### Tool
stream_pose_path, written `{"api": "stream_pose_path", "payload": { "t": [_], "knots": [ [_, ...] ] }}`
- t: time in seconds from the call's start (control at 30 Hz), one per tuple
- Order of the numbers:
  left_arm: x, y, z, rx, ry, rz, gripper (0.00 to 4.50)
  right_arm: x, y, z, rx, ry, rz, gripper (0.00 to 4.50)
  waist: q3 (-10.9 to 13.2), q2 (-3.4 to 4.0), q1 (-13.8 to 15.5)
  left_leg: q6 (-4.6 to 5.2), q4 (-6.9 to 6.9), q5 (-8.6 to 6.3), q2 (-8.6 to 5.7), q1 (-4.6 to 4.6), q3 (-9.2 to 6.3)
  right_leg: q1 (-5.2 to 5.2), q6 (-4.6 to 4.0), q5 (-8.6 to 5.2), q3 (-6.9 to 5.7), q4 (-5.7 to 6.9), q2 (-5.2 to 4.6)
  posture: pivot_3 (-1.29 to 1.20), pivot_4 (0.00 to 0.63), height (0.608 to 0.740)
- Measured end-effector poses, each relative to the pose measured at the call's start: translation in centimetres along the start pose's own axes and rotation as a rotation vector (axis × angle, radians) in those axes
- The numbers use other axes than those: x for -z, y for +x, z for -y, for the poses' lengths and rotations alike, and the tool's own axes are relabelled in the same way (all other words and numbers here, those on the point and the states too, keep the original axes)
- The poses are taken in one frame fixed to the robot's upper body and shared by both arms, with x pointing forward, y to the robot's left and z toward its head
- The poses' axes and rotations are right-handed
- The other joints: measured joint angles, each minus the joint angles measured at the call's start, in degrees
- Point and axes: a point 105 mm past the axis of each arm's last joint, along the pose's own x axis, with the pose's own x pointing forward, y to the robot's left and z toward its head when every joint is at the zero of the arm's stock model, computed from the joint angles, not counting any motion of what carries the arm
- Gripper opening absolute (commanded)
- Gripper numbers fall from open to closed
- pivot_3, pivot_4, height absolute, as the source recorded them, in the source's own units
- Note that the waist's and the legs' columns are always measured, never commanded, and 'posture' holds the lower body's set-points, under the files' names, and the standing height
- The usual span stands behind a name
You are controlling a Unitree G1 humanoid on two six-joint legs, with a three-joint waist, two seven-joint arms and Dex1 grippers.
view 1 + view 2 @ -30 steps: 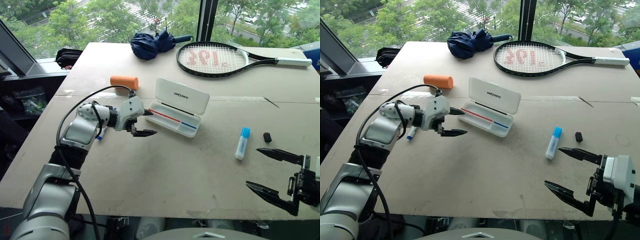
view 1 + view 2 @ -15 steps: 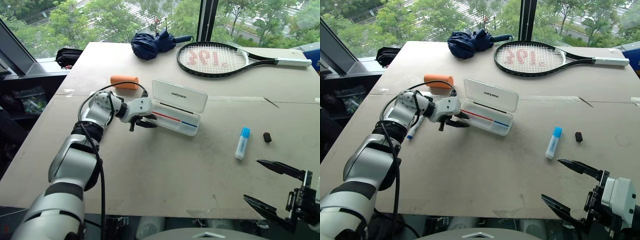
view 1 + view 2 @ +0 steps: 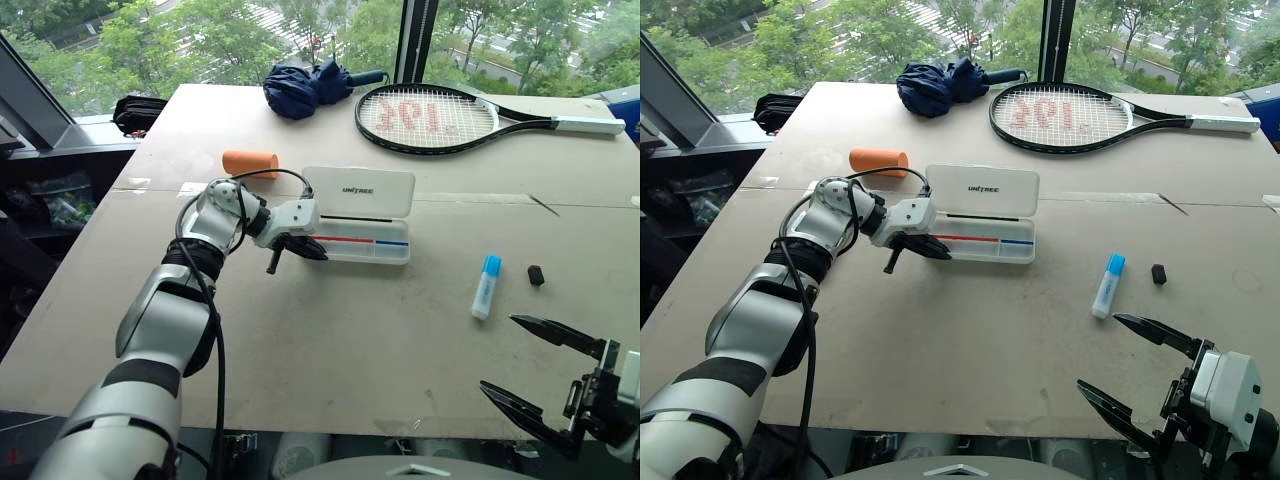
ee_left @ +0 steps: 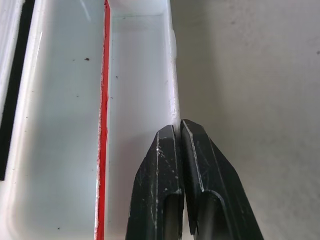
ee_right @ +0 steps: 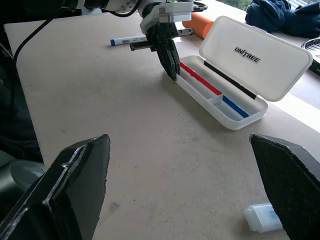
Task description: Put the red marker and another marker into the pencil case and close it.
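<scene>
The white pencil case (image 3: 400,256) stands open near the table's middle, its lid (image 3: 358,190) raised behind the tray. A red strip (image 3: 338,239) and a blue strip (image 3: 394,242) lie end to end along the tray's divider. My left gripper (image 3: 318,254) is shut with the tray's front wall between its fingers. Its tips touch the tray's front wall at the left end, beside the red strip (image 4: 103,115). My right gripper (image 3: 497,352) hangs open over the table's near right edge, far from the case. A marker (image 5: 127,39) with a blue cap lies on the table behind my left arm.
An orange cylinder (image 3: 249,162) lies behind the case to the left. A folded blue umbrella (image 3: 305,88) and a tennis racket (image 3: 430,117) lie at the back. A white tube with a blue cap (image 3: 485,285) and a small black cap (image 3: 535,274) sit right of the case.
My left gripper has shut and swung right to the case's left end. The case has turned from slanted to square with the table edge. The right gripper sank slightly, still open.
</scene>
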Motion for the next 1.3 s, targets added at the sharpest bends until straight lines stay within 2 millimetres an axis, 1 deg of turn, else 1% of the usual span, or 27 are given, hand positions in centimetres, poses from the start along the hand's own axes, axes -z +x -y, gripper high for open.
{"api": "stream_pose_path", "payload": {
  "t": [0.07,0.13,0.3,0.37,0.5,0.67,0.8,0.87,0.9,0.93,0.97,1.0,1.03,1.07,1.17,1.2,1.3],
  "knots": [
    [-0.8,1.2,0.9,0.019,0.003,0.014,0.09,0.1,-0.1,-0.1,0.009,0.008,-0.004,4.50,0.0,0.02,0.0,0.00,0.00,0.00,0.05,0.01,-0.01,0.00,0.00,0.00,0.01,0.02,0.00,0.00,0.150,0.730],
    [-1.6,2.0,1.2,0.007,-0.015,0.019,0.09,0.2,-0.2,-0.1,0.018,0.011,-0.003,4.50,0.0,0.02,0.0,0.00,0.00,0.00,0.05,0.02,-0.01,0.00,0.00,0.00,0.01,0.03,0.00,0.00,0.150,0.730],
    [-4.3,3.8,1.0,-0.057,-0.026,0.023,0.09,0.5,-0.4,0.0,0.040,0.016,-0.015,4.50,0.0,0.02,0.1,0.00,0.03,0.00,0.03,0.01,-0.01,0.01,0.00,0.00,0.02,0.04,0.00,0.00,0.150,0.730],
    [-4.8,4.2,1.1,-0.072,-0.036,0.026,0.09,0.6,-0.5,0.0,0.045,0.022,-0.020,4.50,0.0,0.04,0.0,0.00,0.02,0.00,0.05,0.03,-0.01,0.01,0.00,0.00,0.02,0.05,0.03,0.00,0.150,0.730],
    [-5.1,5.3,2.1,-0.058,-0.055,0.023,0.09,1.0,-0.9,0.1,0.062,0.039,-0.038,4.50,0.0,0.10,-0.1,0.00,0.01,0.00,0.08,0.05,0.01,0.01,-0.01,-0.01,0.03,0.06,0.05,0.00,0.150,0.730],
    [-6.2,5.5,2.8,-0.074,-0.052,0.007,0.09,1.3,-1.6,0.5,0.092,0.037,-0.064,4.50,0.0,0.09,0.1,0.00,0.01,0.00,0.07,0.04,0.02,0.01,-0.02,-0.01,0.05,0.03,0.03,0.00,0.150,0.730],
    [-7.5,5.4,4.1,-0.078,-0.047,0.005,0.09,1.3,-1.6,0.5,0.095,0.041,-0.061,4.50,0.0,0.10,0.1,0.00,0.01,0.00,0.08,0.04,0.02,0.01,-0.02,-0.02,0.06,0.04,0.03,0.00,0.150,0.730],
    [-8.5,5.5,4.9,-0.069,-0.040,0.010,0.09,1.3,-1.6,0.6,0.096,0.041,-0.061,4.50,0.0,0.11,0.1,0.00,0.01,0.00,0.08,0.04,0.02,0.01,-0.02,-0.02,0.07,0.03,0.03,0.00,0.150,0.730],
    [-8.8,5.6,5.3,-0.062,-0.047,0.013,0.64,1.3,-1.6,0.6,0.097,0.041,-0.061,4.50,0.0,0.11,0.1,0.00,0.02,0.00,0.08,0.04,0.02,0.01,-0.02,-0.02,0.07,0.03,0.02,0.00,0.150,0.730],
    [-9.2,5.5,5.5,-0.060,-0.054,0.019,0.86,1.3,-1.6,0.6,0.097,0.041,-0.061,4.50,0.0,0.11,0.1,0.00,0.02,0.00,0.08,0.03,0.02,0.01,-0.02,-0.02,0.07,0.02,0.02,0.00,0.150,0.730],
    [-9.7,5.4,5.8,-0.061,-0.053,0.029,1.37,1.3,-1.6,0.6,0.097,0.041,-0.061,4.50,0.0,0.11,0.1,0.00,0.02,0.00,0.08,0.04,0.03,0.01,-0.02,-0.02,0.08,0.02,0.02,0.00,0.150,0.730],
    [-10.1,5.3,6.0,-0.063,-0.056,0.039,1.75,1.3,-1.6,0.6,0.098,0.040,-0.061,4.50,0.0,0.12,0.1,0.00,0.01,0.00,0.08,0.04,0.03,0.01,-0.02,-0.02,0.08,0.03,0.02,0.00,0.150,0.730],
    [-10.1,5.2,6.0,-0.065,-0.059,0.040,1.96,1.3,-1.6,0.6,0.098,0.040,-0.061,4.50,0.0,0.12,0.1,0.00,0.02,0.00,0.08,0.04,0.03,0.01,-0.03,-0.02,0.07,0.03,0.03,0.00,0.150,0.730],
    [-10.1,4.9,5.8,-0.074,-0.066,0.044,2.40,1.2,-1.6,0.6,0.098,0.039,-0.059,4.50,0.0,0.12,0.1,0.00,0.01,0.00,0.09,0.05,0.02,0.01,-0.03,-0.02,0.07,0.04,0.04,0.00,0.150,0.730],
    [-9.1,2.6,4.9,-0.135,-0.118,0.055,2.40,1.2,-1.6,0.6,0.097,0.035,-0.057,4.50,0.0,0.16,-0.1,0.00,0.00,0.00,0.13,0.09,0.04,0.00,-0.03,-0.03,0.07,0.04,0.06,0.00,0.150,0.730],
    [-9.0,2.4,4.8,-0.142,-0.124,0.060,2.40,1.2,-1.6,0.7,0.097,0.034,-0.056,4.50,0.0,0.17,-0.1,0.00,0.00,0.00,0.14,0.09,0.04,0.00,-0.04,-0.03,0.07,0.03,0.06,0.00,0.150,0.730],
    [-7.7,0.7,4.7,-0.225,-0.220,0.159,2.40,0.9,-1.2,0.8,0.087,0.016,-0.038,4.50,0.0,0.18,0.0,0.00,0.00,0.00,0.14,0.07,0.04,0.00,-0.03,-0.02,0.07,0.01,0.00,0.00,0.150,0.730]
  ]
}}
